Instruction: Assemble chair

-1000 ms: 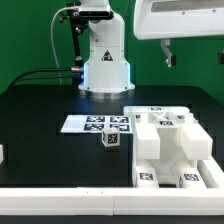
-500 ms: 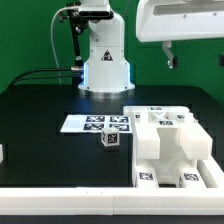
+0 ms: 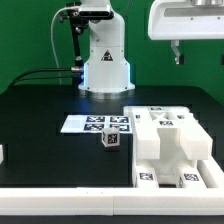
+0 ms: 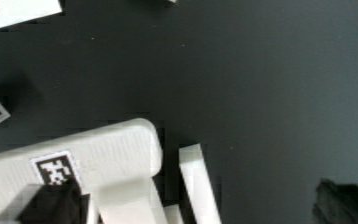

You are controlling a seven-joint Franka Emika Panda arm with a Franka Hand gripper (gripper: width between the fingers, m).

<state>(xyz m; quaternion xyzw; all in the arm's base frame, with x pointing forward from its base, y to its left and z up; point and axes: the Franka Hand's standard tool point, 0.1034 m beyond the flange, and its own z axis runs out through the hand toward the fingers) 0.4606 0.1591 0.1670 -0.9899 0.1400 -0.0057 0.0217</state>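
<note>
The chair parts [image 3: 168, 145] are matte white blocks and panels with small tags, grouped at the exterior view's front right. A small tagged cube [image 3: 111, 142] sits just to their left. My gripper [image 3: 177, 51] hangs high above the table at the exterior view's upper right, well clear of the parts. In the wrist view my gripper [image 4: 197, 206] is open: its dark fingers [image 4: 51, 205] stand far apart with nothing held. A rounded white chair part [image 4: 96, 160] with a tag lies far below them.
The marker board [image 3: 95, 123] lies flat in the middle of the black table [image 3: 50, 100]. The robot's base [image 3: 105, 60] stands at the back, with cables to its left. A small white piece [image 3: 2, 153] shows at the exterior view's left edge.
The gripper has moved toward the exterior view's right, staying high above the table and open. The parts on the table have not moved.
</note>
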